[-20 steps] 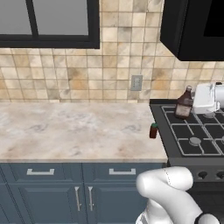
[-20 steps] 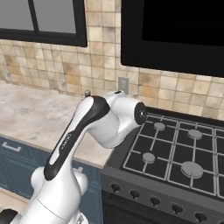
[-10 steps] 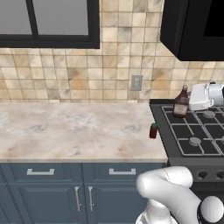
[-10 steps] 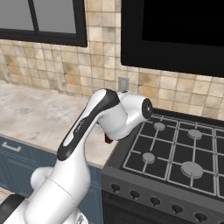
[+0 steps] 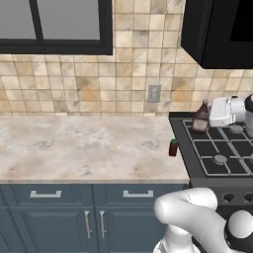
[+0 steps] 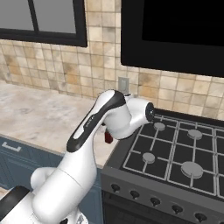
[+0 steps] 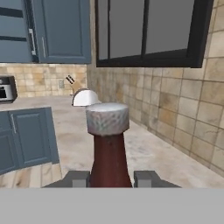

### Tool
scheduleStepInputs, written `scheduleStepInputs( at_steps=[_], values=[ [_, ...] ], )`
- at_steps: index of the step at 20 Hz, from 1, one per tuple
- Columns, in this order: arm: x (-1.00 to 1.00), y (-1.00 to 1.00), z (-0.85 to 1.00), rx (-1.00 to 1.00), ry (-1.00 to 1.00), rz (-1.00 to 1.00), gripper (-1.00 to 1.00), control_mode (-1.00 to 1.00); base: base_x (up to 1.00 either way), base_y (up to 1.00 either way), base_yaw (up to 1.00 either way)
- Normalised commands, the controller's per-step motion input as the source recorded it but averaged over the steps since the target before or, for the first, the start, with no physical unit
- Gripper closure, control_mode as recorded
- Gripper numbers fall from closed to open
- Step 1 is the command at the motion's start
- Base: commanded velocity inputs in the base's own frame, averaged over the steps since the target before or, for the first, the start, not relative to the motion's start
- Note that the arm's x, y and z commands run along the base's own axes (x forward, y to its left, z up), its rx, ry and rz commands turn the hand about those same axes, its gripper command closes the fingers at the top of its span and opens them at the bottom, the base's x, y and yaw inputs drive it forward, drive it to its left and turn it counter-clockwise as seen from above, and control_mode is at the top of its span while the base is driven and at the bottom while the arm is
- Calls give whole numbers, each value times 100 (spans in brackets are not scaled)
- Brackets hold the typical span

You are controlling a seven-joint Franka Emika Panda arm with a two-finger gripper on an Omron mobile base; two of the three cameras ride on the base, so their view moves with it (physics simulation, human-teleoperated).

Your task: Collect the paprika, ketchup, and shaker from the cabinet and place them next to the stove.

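The jaws pinch the ketchup (image 7: 110,155) by its body, below the neck, one dark finger (image 7: 78,178) on each side of the brown-red glass, with the grey cap well past them. In the left base view the white hand (image 5: 223,111) reaches in level from the right and the ketchup (image 5: 200,118) stands upright at its tip, over the rear left corner of the stove (image 5: 222,157); whether its base touches the grate or hangs just above it cannot be told. In the right base view the arm's elbow (image 6: 127,116) hides both bottle and jaws.

Nearer the front than the jaws and a little to their left, the paprika (image 5: 173,147) stands upright on the counter (image 5: 84,148) just beside the stove's left edge, well apart from the ketchup; a sliver of its red body (image 6: 108,138) peeks out under the elbow in the right base view.

Right of the jaws lie the black burner grates (image 6: 175,148); to their left the pale marbled counter runs along the tiled wall (image 5: 128,79). Behind the jaws an outlet plate (image 5: 154,93) sits on the tiles, and above them hangs a black hood (image 5: 217,32). Far beyond the bottle, along the counter, stand a silver dome-shaped appliance (image 7: 85,98), a knife block (image 7: 74,83) and slate-blue cabinets (image 7: 48,30), under a dark-framed window (image 7: 148,30)
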Motion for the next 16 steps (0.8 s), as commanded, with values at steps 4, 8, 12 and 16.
scheduleStepInputs(
  at_steps=[4, 8, 12, 16],
  values=[
    [21, 0, -22, 0, -1, 0, 100, -100, 0, 0, 0],
    [25, 0, -23, 0, 0, 0, 100, -100, 0, 0, 0],
    [31, 0, -19, 0, 0, 0, 100, -100, 0, 0, 0],
    [35, 0, -17, 0, 0, 0, 100, -100, 0, 0, 0]
  ],
)
